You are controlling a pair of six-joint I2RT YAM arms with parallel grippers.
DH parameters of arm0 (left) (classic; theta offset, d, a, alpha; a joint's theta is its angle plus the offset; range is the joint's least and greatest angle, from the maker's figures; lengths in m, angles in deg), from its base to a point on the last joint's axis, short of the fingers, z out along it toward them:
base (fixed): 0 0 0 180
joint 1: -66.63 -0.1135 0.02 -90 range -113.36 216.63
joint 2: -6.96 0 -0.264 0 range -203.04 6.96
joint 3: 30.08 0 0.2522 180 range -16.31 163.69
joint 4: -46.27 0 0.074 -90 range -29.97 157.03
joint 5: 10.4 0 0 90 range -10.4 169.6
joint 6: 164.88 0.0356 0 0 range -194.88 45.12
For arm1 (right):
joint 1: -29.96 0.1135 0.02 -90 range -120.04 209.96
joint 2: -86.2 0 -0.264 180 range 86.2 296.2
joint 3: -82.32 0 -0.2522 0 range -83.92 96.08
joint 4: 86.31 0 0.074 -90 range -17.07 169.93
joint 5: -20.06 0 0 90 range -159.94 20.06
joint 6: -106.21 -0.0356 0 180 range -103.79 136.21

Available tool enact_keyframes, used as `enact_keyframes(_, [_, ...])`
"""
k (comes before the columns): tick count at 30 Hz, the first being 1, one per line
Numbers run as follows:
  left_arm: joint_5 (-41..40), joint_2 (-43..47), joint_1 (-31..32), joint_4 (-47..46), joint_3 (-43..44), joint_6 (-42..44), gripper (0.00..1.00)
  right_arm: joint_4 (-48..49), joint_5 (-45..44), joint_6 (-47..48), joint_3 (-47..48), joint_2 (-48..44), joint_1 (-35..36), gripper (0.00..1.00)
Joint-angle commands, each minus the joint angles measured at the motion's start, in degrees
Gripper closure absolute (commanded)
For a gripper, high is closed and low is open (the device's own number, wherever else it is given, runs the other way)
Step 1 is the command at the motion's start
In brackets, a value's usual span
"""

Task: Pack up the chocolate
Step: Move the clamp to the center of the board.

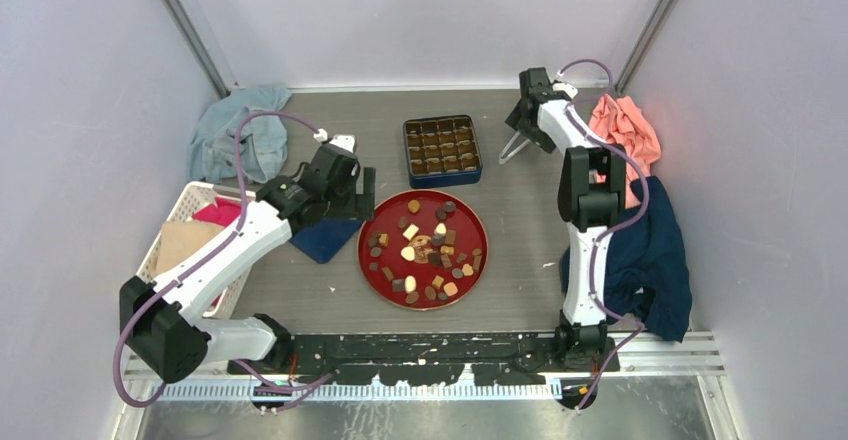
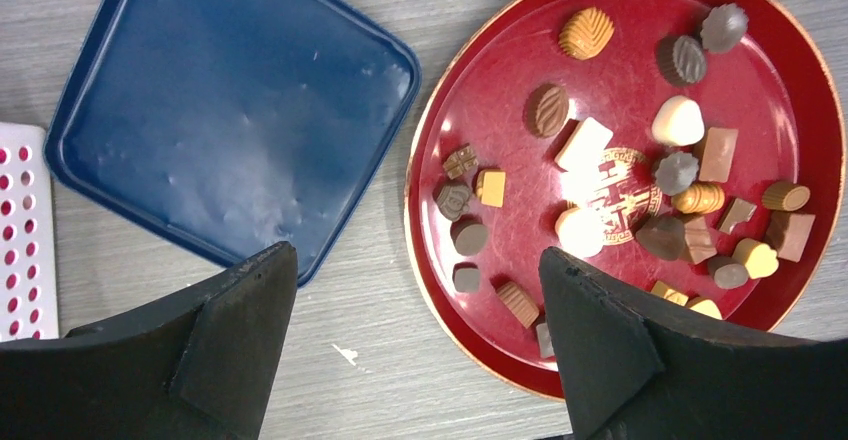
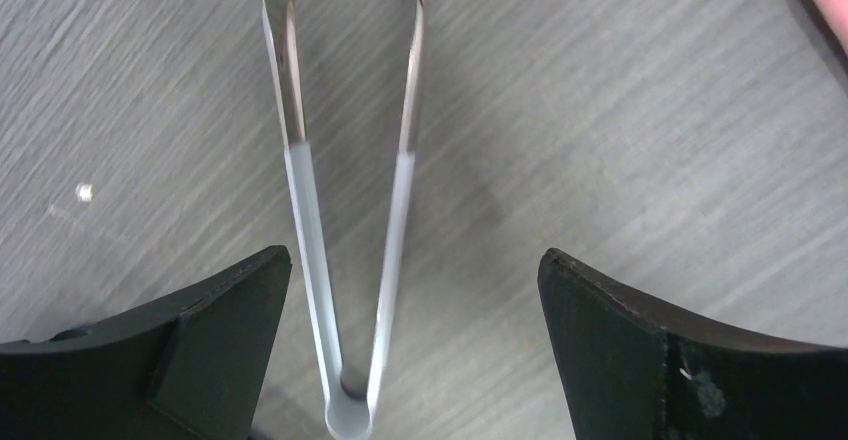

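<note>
right pincer (image 3: pixel 415 260) apart, straddling tongs (image 3: pixel 300 210) on surface (image 3: pixel 650 110) | left pincer (image 2: pixel 415 252) apart, empty, above red plate (image 2: pixel 440 140) rim, chocolates (image 2: pixel 585 145) unpacked | risk: slick tongs may pivot or slip out when squeezed

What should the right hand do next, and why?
Probably lower the right gripper and close it on the tongs. Its fingers are open, and the tongs lie on the table between them, not yet gripped. The chocolates sit loose on the red plate, so a tool to lift them seems the likely first need.
</note>
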Motion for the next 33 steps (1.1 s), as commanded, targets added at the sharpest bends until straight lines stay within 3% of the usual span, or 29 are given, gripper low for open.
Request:
enact_keyframes(1, [-1.4,1.4,-0.2,0.6,0.5,-1.1,0.09,-6.4,-2.1,-0.5,13.3,6.8,-0.6,0.0])
enact_keyframes(4, [-1.1,1.0,-0.1,0.4,0.6,-1.2,0.09,-9.8,-2.7,-0.8,19.5,11.6,-0.6,0.0])
enact_keyframes(9, [-1.2,0.0,-0.2,0.9,1.2,-1.2,0.09,-9.2,-3.0,-0.5,19.8,13.5,-0.2,0.0])
enact_keyframes(12, [-1.0,-0.3,-0.2,0.7,1.1,-1.3,0.09,-9.7,-2.4,1.1,18.6,13.3,-0.2,0.1])
enact_keyframes(19, [0.0,-1.2,-0.1,0.1,0.4,-1.6,0.09,-1.8,1.2,5.9,-2.5,0.3,-0.2,0.39])
enact_keyframes(21, [0.8,-1.4,-0.1,-0.5,0.1,-1.7,0.09,0.0,2.9,8.0,-8.6,-3.6,-0.2,0.41])
enact_keyframes(28, [4.6,-2.0,-0.2,-2.5,-0.5,-1.2,0.09,0.3,10.9,16.1,-23.8,-14.3,0.0,0.38])
enact_keyframes(30, [4.9,-2.1,-0.2,-2.7,-0.6,-1.0,0.09,2.5,11.7,17.7,-28.2,-17.8,0.0,0.24])
enact_keyframes(32, [4.9,-2.2,-0.1,-2.8,-0.5,-0.7,0.09,3.7,9.3,17.7,-30.4,-20.1,-0.2,0.05])
enact_keyframes(33, [5.0,-2.2,-0.2,-2.8,-0.4,-0.5,0.09,4.1,7.5,17.7,-30.5,-20.7,-0.2,0.01])
